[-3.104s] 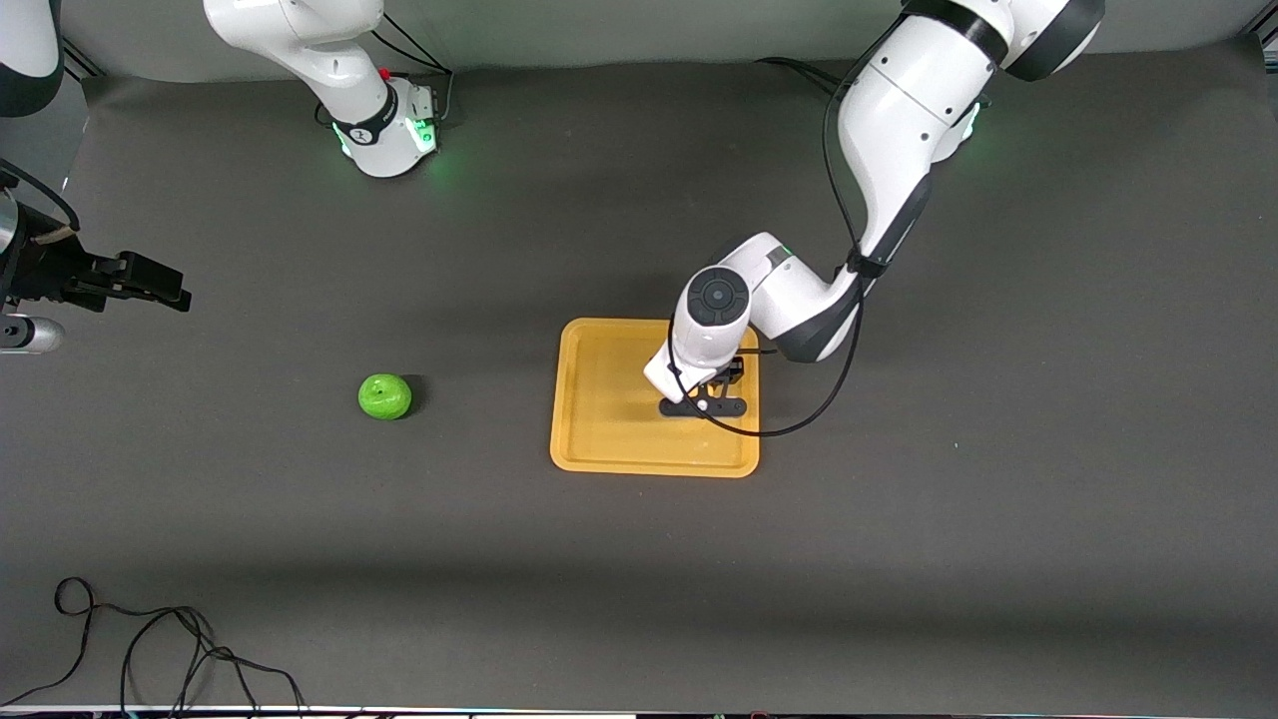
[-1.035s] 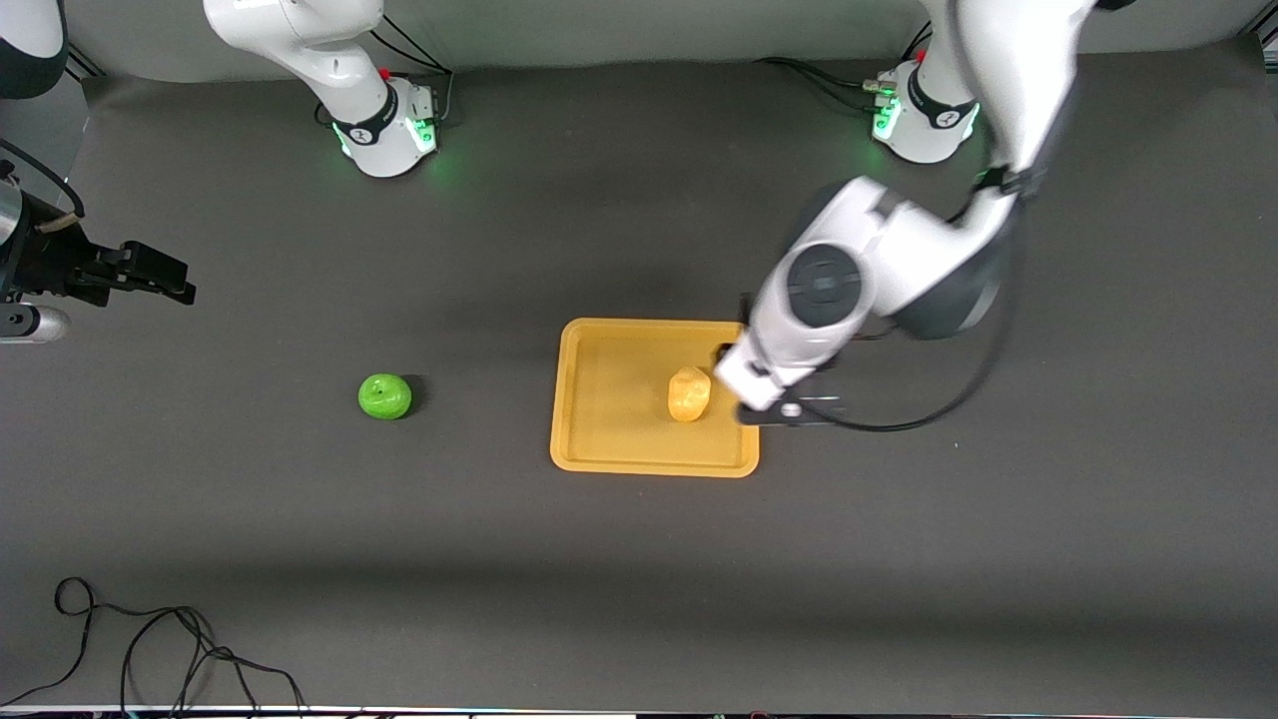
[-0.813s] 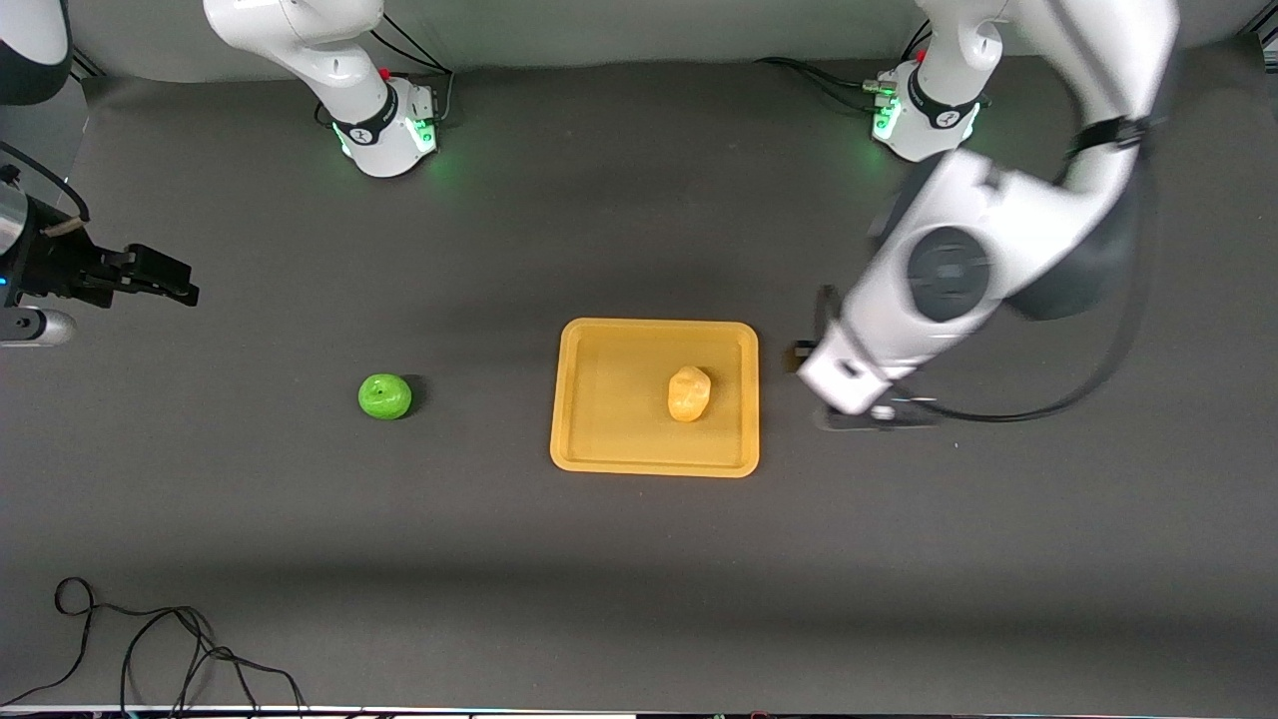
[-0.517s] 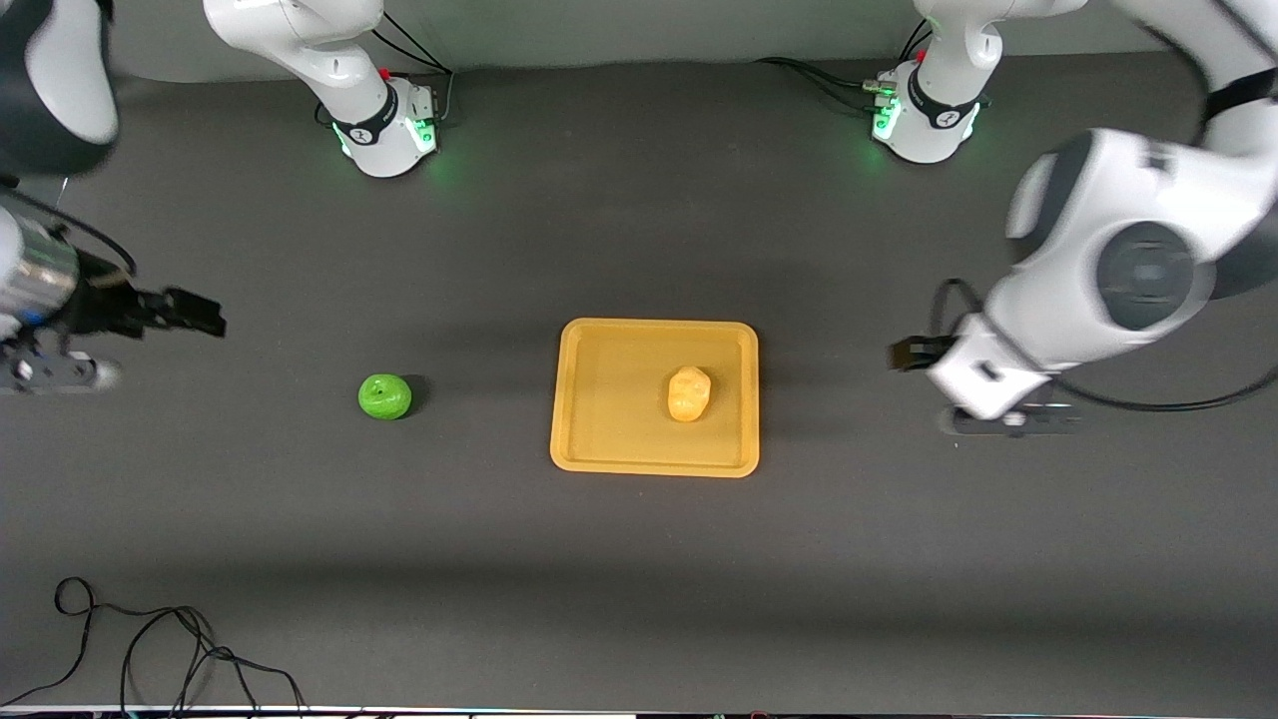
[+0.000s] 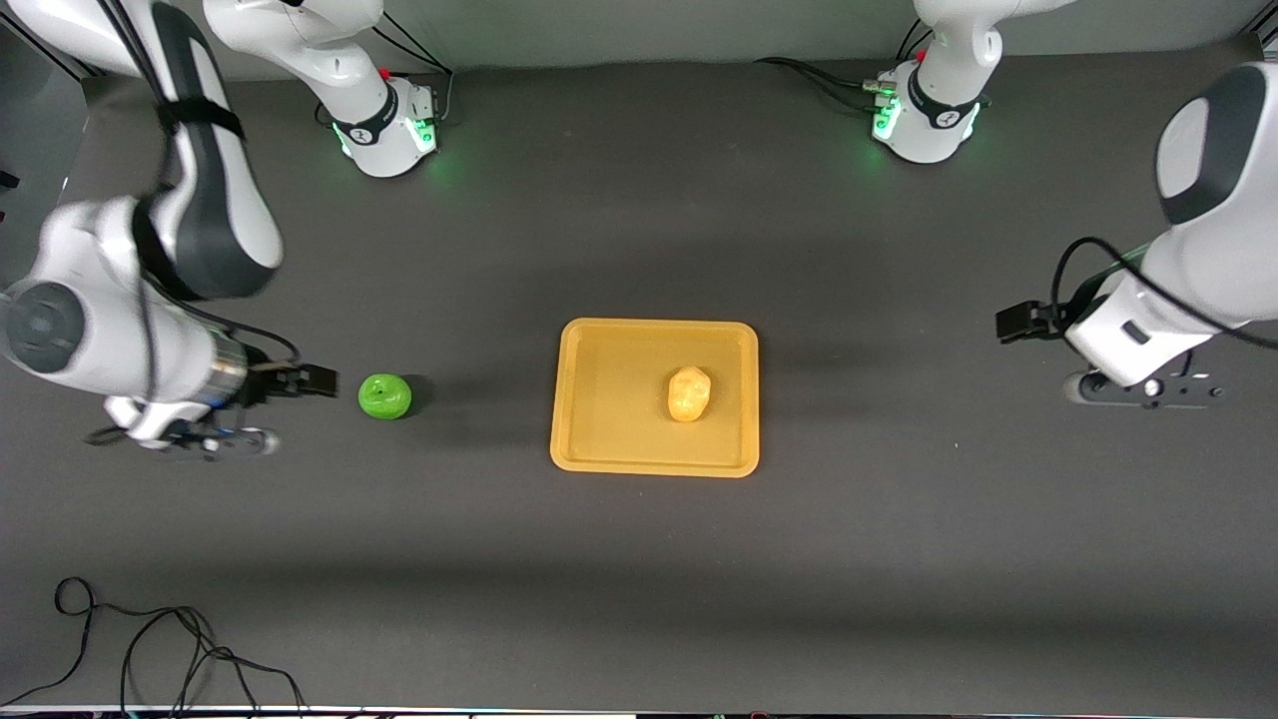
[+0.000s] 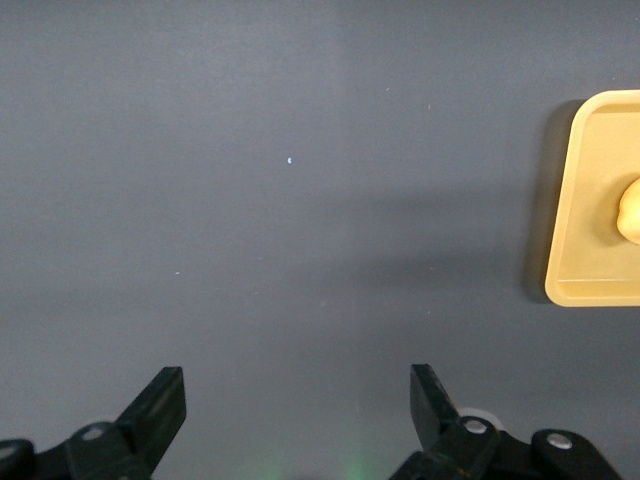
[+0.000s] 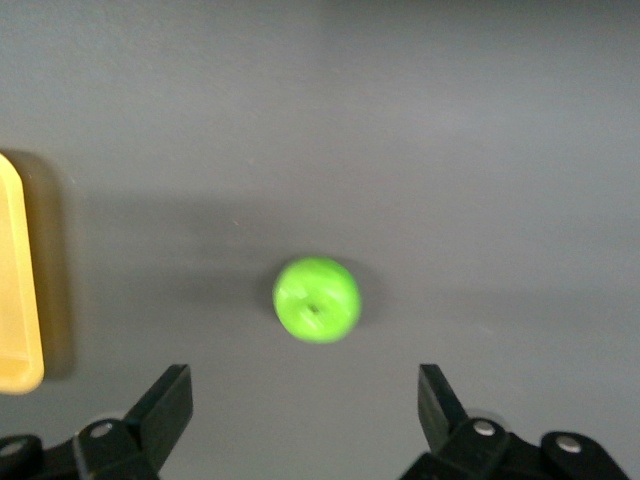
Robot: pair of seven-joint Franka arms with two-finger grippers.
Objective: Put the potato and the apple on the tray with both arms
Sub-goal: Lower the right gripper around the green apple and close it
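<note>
Apple (image 7: pixel 317 299) beside tray (image 7: pixel 17 290) (apart)

Matt dark grey covering on the table (image 5: pixel 639 579), cloth-like, smooth, without shine. Smooth orange-yellow plastic on the tray (image 5: pixel 599 439), dull sheen along the raised rim. Pale yellow-tan potato (image 5: pixel 688 392), lumpy, skin slightly waxy under the light. Bright green apple (image 5: pixel 384 396), smooth and glossy, small highlights near the stem dimple. Glossy white shells on the 2 arms, with black bands at the joints. Matt black plastic on the left gripper (image 6: pixel 298 425) and the right gripper (image 7: pixel 305 418), small bright metal screws at the finger bases. Thin black cable (image 5: pixel 150 649), rubbery-looking, slightly shiny.
</note>
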